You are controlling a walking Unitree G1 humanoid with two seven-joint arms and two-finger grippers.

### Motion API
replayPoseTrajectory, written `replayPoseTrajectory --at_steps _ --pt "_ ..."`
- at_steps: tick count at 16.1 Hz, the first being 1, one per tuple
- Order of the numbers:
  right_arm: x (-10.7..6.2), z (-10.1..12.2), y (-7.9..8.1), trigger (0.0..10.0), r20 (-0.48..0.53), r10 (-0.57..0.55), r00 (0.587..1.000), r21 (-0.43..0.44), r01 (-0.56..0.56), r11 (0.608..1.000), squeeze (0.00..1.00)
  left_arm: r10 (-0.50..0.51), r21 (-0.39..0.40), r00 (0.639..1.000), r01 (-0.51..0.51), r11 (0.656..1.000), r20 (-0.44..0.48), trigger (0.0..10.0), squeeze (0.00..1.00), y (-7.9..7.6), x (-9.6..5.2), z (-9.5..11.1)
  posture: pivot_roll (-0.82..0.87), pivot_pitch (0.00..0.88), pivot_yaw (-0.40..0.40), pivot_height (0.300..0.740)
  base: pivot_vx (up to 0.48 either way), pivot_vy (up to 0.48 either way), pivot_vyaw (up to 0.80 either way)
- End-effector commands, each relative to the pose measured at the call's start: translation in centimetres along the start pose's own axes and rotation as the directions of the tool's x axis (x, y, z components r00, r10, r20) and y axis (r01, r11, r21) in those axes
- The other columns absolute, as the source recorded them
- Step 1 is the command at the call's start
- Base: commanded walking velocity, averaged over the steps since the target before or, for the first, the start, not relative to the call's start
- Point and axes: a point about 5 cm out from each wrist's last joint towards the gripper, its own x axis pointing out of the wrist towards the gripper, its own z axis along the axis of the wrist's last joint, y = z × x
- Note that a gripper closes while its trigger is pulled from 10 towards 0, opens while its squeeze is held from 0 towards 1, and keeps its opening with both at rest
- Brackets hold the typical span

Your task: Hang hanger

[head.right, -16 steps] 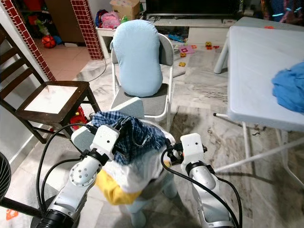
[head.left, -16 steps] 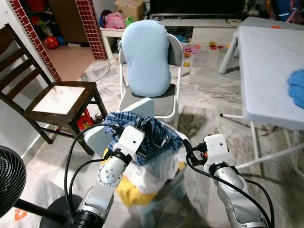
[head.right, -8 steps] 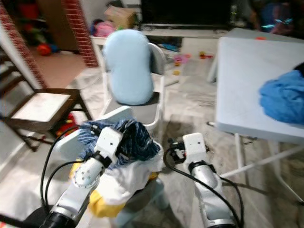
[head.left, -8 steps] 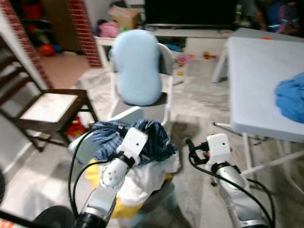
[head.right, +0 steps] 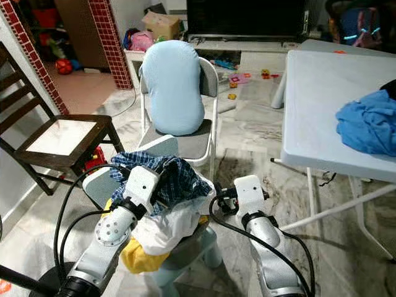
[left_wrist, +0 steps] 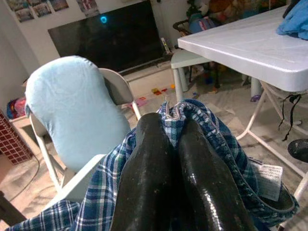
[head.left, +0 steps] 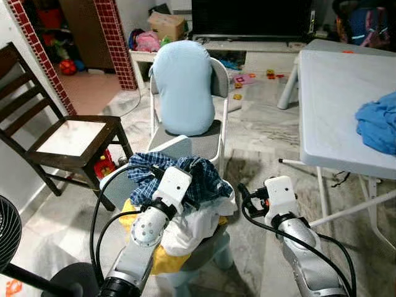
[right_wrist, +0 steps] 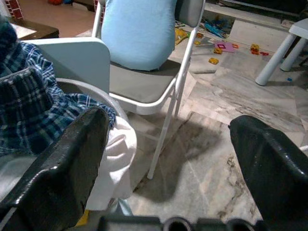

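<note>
A blue plaid shirt [head.left: 201, 176] lies on top of a pile of clothes on a small pale blue chair [head.left: 120, 185]. My left gripper [left_wrist: 168, 126] is shut on a fold of that shirt near its collar. A thin bit of metal [left_wrist: 166, 101] sticks up just past the fingertips; I cannot tell what it is. White cloth [head.left: 192, 226] and yellow cloth [head.left: 158, 257] lie under the shirt. My right gripper [right_wrist: 168, 159] is open and holds nothing, hovering just right of the pile, its fingers [head.left: 243, 193] pointing forward past it.
A grey folding chair with a light blue cushion [head.left: 184, 86] stands right behind the pile. A dark wooden chair [head.left: 68, 139] is at the left, a fan [head.left: 9, 232] at the near left. A white table [head.left: 337, 93] with blue cloth [head.left: 378, 120] stands at the right.
The whole picture has swung and steadied, so the camera moved. The left gripper stays shut on the plaid shirt and the right gripper stays open beside the pile.
</note>
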Motion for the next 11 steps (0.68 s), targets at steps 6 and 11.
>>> replayPoseTrajectory --at_steps 6,11 --pt "0.09 0.10 0.07 10.0 -0.003 0.011 1.000 0.001 -0.011 1.000 0.00 -0.008 -0.028 1.000 0.007 1.000 -0.003 10.0 0.00 -0.14 0.00 -0.01 -0.09 0.043 0.035 0.740 0.000 -0.186 0.00" --pt "0.06 0.09 0.12 10.0 -0.008 0.013 1.000 0.000 -0.013 1.000 0.00 -0.021 -0.037 1.000 0.020 0.999 -0.008 10.0 0.00 -0.39 -0.03 -0.10 -0.09 0.049 0.033 0.740 0.000 -0.345 -0.17"
